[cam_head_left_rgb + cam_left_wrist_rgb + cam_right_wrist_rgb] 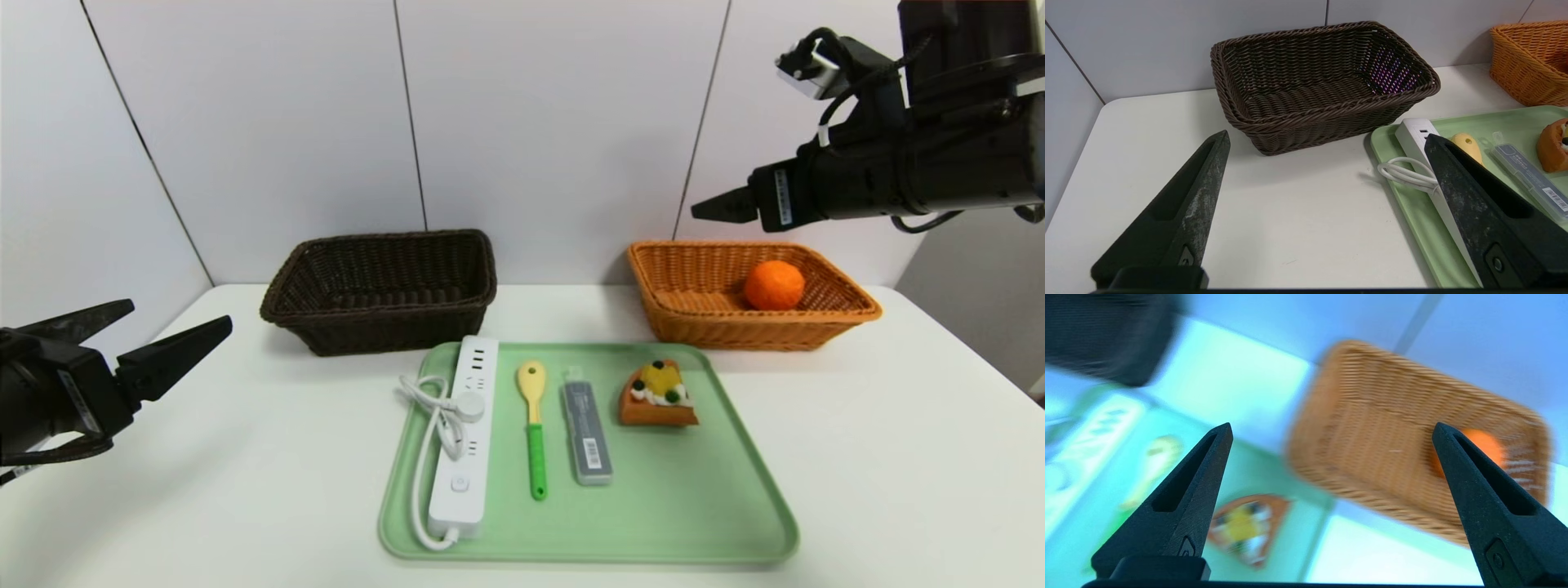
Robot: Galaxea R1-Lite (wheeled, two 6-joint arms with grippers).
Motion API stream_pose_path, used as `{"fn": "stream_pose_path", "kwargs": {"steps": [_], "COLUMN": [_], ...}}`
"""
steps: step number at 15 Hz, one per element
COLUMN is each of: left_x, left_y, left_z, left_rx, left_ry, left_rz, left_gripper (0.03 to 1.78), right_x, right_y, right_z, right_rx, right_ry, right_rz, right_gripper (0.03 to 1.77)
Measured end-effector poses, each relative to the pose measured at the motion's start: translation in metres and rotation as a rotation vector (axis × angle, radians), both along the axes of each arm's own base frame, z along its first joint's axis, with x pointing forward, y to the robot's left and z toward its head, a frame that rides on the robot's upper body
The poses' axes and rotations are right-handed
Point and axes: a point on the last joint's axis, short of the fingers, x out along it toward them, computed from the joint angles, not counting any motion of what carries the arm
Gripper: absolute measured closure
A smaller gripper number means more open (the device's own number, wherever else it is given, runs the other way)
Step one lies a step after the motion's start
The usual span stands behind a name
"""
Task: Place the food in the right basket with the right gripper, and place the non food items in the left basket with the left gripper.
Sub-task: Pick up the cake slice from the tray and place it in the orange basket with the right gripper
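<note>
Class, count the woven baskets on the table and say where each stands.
2: the dark brown basket stands behind the tray's left part; the orange-brown basket stands behind its right part. None seems hidden.

The dark basket stands near the green tray, apparently just not touching.

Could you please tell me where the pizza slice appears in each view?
Head view: on the tray's far right part, the slice.
Left wrist view: at the picture's right edge, cut off.
Right wrist view: low, left of centre.
Shared landmark: the orange-brown basket.
</note>
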Motion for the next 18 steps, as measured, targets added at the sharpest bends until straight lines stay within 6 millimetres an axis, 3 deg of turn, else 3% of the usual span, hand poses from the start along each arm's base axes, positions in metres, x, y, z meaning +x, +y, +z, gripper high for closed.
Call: {"fn": "stream_pose_path", "kwargs": {"steps": [3,7,12,18], "left_x": [-0.001,-0.002,-0.003,-0.004], "left_y": [0.0,-0.002,-0.002,-0.002], "left_z": [0.0,-0.001,-0.003,-0.003], "left_rx": [0.0,0.0,0.001,0.0], "left_ry": [-0.003,-0.001,0.003,0.003], "left_rz": [-0.003,-0.013,-0.015,-0.015], "left_gripper": [0.12,0.12,0.12,0.12], "right_x": [-0.039,-0.058,-0.035,-0.005], "right_y": [0.029,0.025,0.005,0.024], "right_z": [-0.007,-0.022,-0.027,-0.053], "right_rx": [-0.02,-0.191,-0.356,-0.39], "right_ry": [0.102,0.177,0.171,0.286], "right_rz": [0.16,0.338,0.54,0.595], "right_gripper": [0.11,0.11,0.11,0.1]}}
